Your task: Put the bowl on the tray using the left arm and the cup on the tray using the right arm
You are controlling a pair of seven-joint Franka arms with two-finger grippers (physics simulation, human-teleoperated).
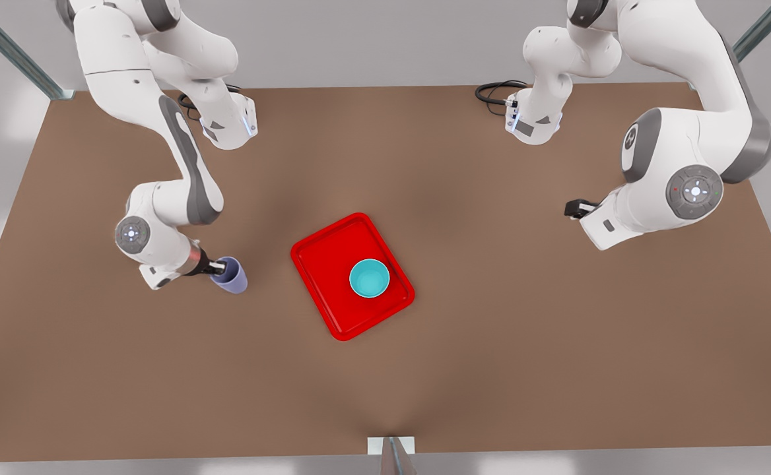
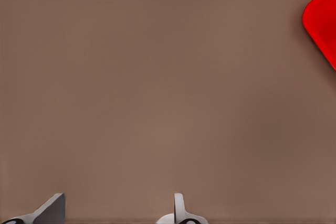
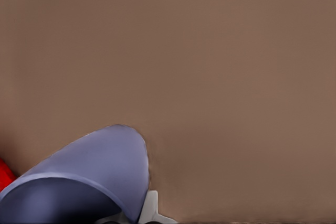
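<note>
The tray [image 1: 333, 290] already holds the bowl [image 1: 369, 278], so with my right tool [image 1: 222, 267] clenched on the cup [image 1: 232, 276], I lift clear of the counter [image 1: 524, 330] before crossing to the tray's bare left side, left tool [image 1: 573, 208] released and waiting far right.

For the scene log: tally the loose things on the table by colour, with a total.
Red: 1, the tray
Teal: 1, the bowl, on the tray
Lavender: 1, the cup, at the right gripper
Total: 3
</note>
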